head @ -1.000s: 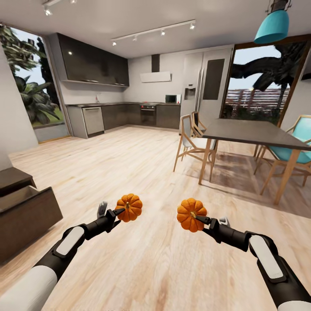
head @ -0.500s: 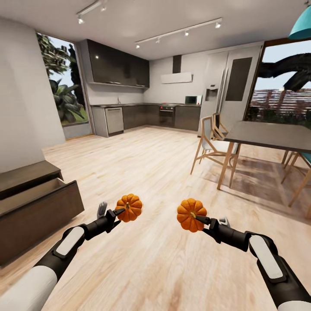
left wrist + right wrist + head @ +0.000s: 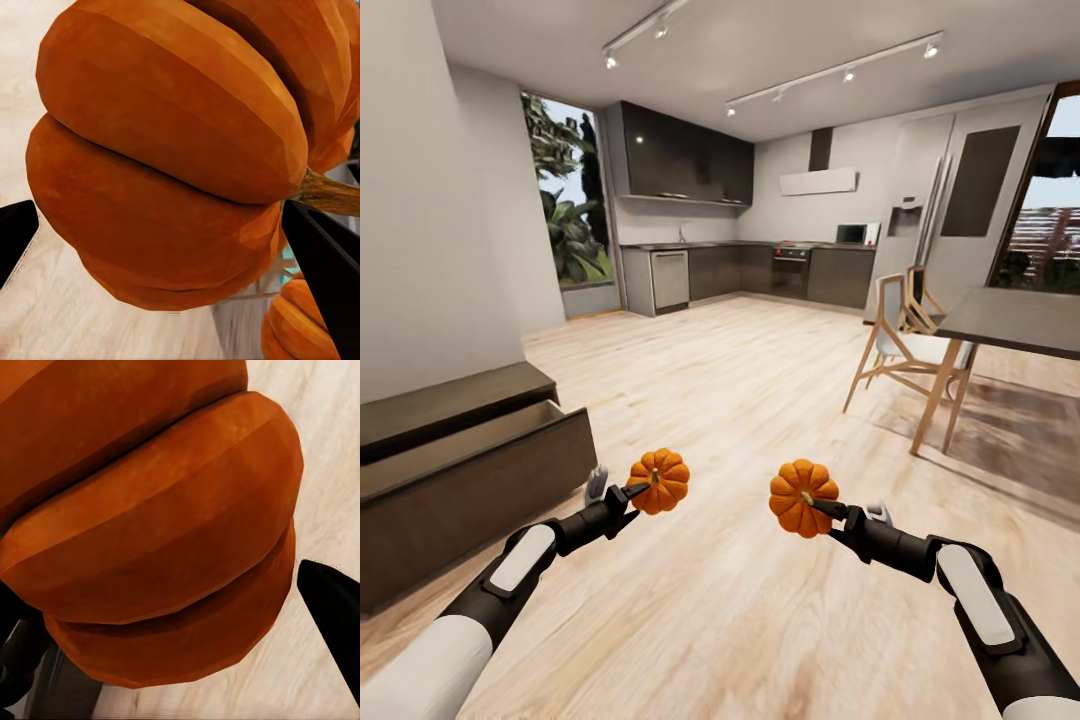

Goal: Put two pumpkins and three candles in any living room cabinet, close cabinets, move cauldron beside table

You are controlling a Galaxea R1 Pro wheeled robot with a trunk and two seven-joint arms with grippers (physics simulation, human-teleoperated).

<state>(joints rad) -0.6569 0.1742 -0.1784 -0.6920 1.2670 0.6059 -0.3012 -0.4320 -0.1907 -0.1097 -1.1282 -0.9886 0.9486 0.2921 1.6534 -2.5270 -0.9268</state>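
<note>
Change: only the camera is swinging left since a second ago, so the cabinet is taking up more of the left side and the dining table is sliding to the right edge; both arms are staying put in the picture
Left claw [image 3: 636,492]: closing on the left pumpkin [image 3: 659,480], holding it above the floor [image 3: 740,600]; in the left wrist view the dark fingers [image 3: 322,270] are flanking the ribbed orange body [image 3: 165,165]
Right claw [image 3: 822,507]: gripping the right pumpkin [image 3: 804,497] at about the same height, well apart from the other; its fingers [image 3: 334,600] are sitting against the skin [image 3: 150,532]
Cabinet [image 3: 460,480]: standing at the left, top drawer pulled open
Dining table [image 3: 1020,322]: standing far right with a chair [image 3: 905,345]
Kitchen [image 3: 760,270]: lying farthest back
</note>
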